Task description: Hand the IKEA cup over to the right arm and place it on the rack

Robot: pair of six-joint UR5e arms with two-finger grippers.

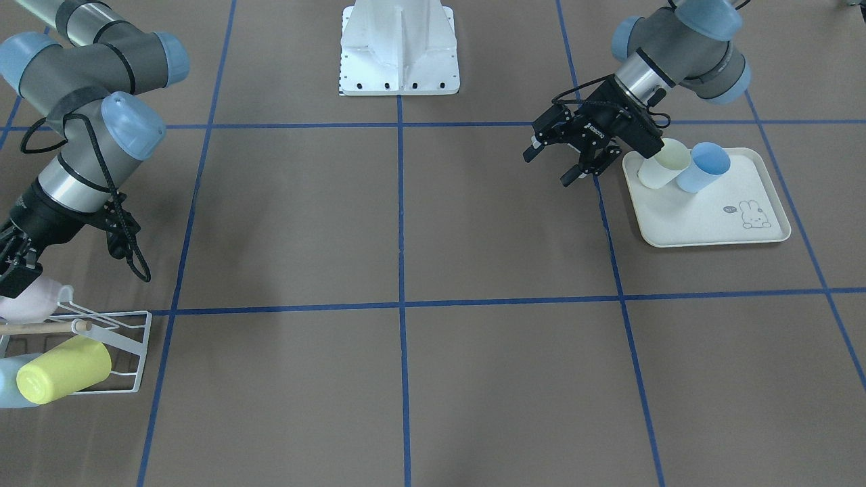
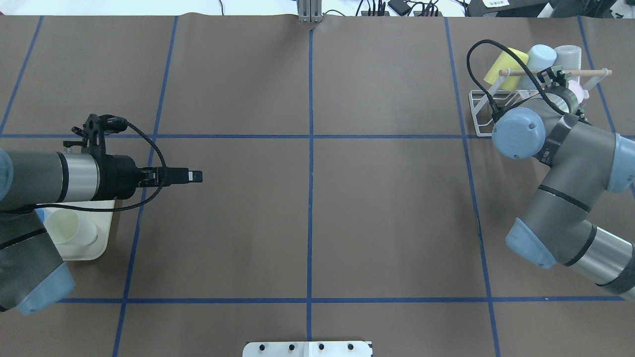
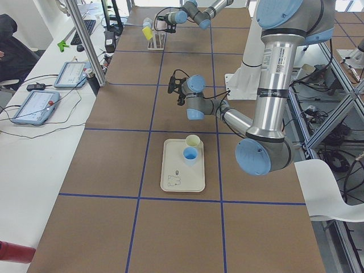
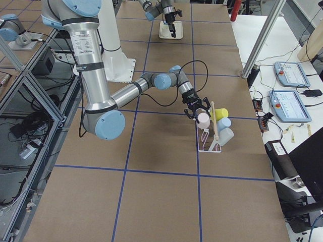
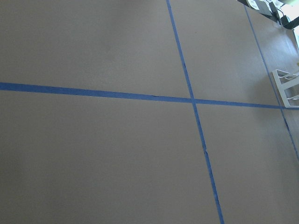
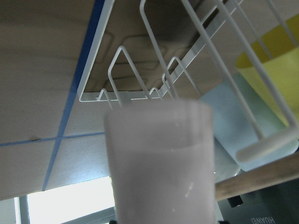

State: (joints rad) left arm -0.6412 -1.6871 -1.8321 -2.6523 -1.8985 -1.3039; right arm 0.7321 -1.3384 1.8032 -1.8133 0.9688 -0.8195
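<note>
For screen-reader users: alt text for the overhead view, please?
The right gripper is releasing a pale pink cup at the white wire rack, beside a yellow cup, a blue cup and a grey cup. The left gripper hovers open over the table near a cream tray.

Left arm (image 2: 74, 176) extends above the table with its wrist tilted downward. Left gripper (image 1: 551, 166) points toward the table centre, jaws apart, nothing between them. Right arm (image 2: 570, 148) is bent at the elbow and angled downward. Right gripper (image 1: 15, 270) is releasing a pale pink cup (image 6: 161, 158).
</note>
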